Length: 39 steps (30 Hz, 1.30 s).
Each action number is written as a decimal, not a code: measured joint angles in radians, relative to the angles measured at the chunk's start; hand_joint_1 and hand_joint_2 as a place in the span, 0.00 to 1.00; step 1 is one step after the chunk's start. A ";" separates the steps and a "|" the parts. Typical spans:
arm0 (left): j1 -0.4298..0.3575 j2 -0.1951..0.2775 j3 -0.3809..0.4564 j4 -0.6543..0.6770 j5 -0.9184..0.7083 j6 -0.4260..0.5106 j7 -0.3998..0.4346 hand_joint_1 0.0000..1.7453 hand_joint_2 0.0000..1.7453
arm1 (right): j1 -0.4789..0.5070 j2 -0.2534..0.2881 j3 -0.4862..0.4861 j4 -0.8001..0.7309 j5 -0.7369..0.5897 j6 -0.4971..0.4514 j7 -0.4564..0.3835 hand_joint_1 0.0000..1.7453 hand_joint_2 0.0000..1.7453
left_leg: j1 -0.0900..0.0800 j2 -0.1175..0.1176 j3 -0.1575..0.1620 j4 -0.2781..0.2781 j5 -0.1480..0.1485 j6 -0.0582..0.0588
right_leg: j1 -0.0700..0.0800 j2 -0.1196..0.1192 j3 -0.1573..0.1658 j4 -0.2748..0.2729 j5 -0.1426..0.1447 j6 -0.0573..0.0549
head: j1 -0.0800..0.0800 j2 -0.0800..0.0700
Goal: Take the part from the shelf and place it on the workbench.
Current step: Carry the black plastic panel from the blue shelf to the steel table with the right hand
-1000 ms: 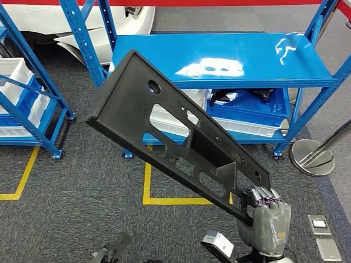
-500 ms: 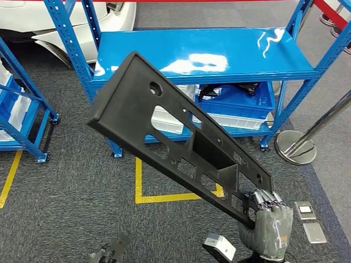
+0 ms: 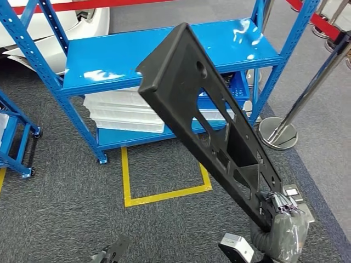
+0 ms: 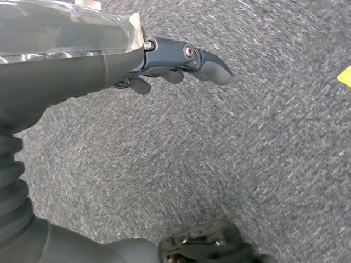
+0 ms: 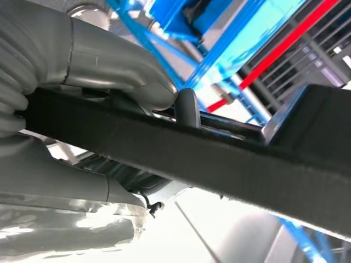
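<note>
The part [image 3: 177,82] is a long black moulded panel with several cut-outs. It slants up from the lower right toward the blue shelf [image 3: 115,57], with its far end raised in front of the shelf's top board. My right hand [image 3: 284,230] grips the panel's near end at the bottom right. In the right wrist view the grey hand [image 5: 103,60] wraps the panel's dark edge [image 5: 215,156]. My left hand [image 4: 182,57] hangs over the grey carpet with its fingers stretched out and nothing in it.
White trays [image 3: 124,109] and a blue bin lie on the shelf's lower board. A chrome stanchion base [image 3: 278,135] stands right of the shelf, its pole leaning up to the right. Yellow tape [image 3: 165,193] marks the carpet. Another blue rack [image 3: 16,142] stands at the left.
The whole picture has shifted left, so the camera has turned right. The held panel now stands steeper, its far end higher and further right against the shelf.
</note>
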 joint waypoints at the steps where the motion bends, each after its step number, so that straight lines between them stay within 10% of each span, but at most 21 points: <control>1: 0.001 0.000 0.000 0.000 0.000 0.000 0.000 0.00 1.00 | 0.004 0.003 -0.005 -0.001 -0.001 0.000 -0.003 1.00 1.00 | 0.000 -0.001 -0.001 0.006 0.008 0.002 | 0.002 0.010 0.000 0.001 0.000 0.000 | 0.000 0.000; 6: 0.001 0.001 0.000 0.000 0.000 0.000 0.001 0.00 1.00 | 0.024 0.030 -0.034 -0.017 -0.012 -0.001 -0.046 1.00 1.00 | 0.004 -0.064 0.120 -0.251 0.129 0.014 | 0.003 0.060 -0.016 0.027 -0.003 0.012 | 0.001 0.000; 18: 0.001 0.000 0.001 0.000 0.000 0.002 0.002 0.00 1.00 | 0.047 0.045 -0.060 -0.034 -0.023 -0.004 -0.071 1.00 1.00 | 0.003 -0.055 0.119 -0.264 0.132 0.023 | -0.004 0.088 -0.035 0.033 0.003 0.032 | 0.000 0.000; 23: -0.001 -0.001 0.002 0.000 -0.001 0.003 0.000 0.00 1.00 | 0.067 0.074 -0.110 -0.056 -0.049 -0.005 -0.125 1.00 1.00 | 0.007 0.030 0.122 -0.269 0.133 0.031 | -0.012 -0.025 -0.067 0.156 -0.056 0.061 | 0.005 0.000; 25: -0.002 -0.002 0.002 0.000 -0.002 0.003 -0.001 0.00 1.00 | 0.071 0.086 -0.126 -0.066 -0.065 -0.005 -0.154 1.00 1.00 | 0.004 0.044 0.123 -0.269 0.131 0.024 | -0.004 -0.050 -0.007 0.036 -0.014 0.050 | 0.005 0.000; 30: -0.005 -0.005 0.002 0.000 -0.005 0.003 -0.001 0.00 1.00 | 0.087 0.120 -0.163 -0.087 -0.102 -0.005 -0.214 1.00 1.00 | 0.004 0.044 0.119 -0.251 0.106 -0.003 | 0.000 -0.027 -0.005 0.010 -0.004 0.016 | 0.003 0.000; 34: -0.001 -0.005 0.002 0.000 -0.005 0.003 0.000 0.00 1.00 | 0.089 0.147 -0.180 -0.091 -0.120 -0.005 -0.239 1.00 1.00 | 0.002 0.001 0.020 -0.021 -0.008 -0.004 | 0.000 0.008 -0.007 0.005 0.004 0.001 | 0.002 0.000; 36: 0.001 -0.004 0.002 0.000 -0.005 0.003 0.001 0.00 1.00 | 0.092 0.155 -0.188 -0.091 -0.125 -0.005 -0.245 1.00 1.00 | 0.002 -0.002 0.009 -0.001 0.010 -0.003 | 0.000 0.031 -0.007 0.009 0.003 0.000 | 0.002 0.000; 39: 0.000 -0.004 0.002 0.000 -0.005 0.003 0.001 0.00 1.00 | 0.097 0.165 -0.197 -0.091 -0.130 -0.005 -0.248 1.00 1.00 | 0.009 -0.039 0.085 -0.180 0.108 0.000 | 0.000 0.068 -0.012 0.026 -0.003 0.009 | 0.002 0.000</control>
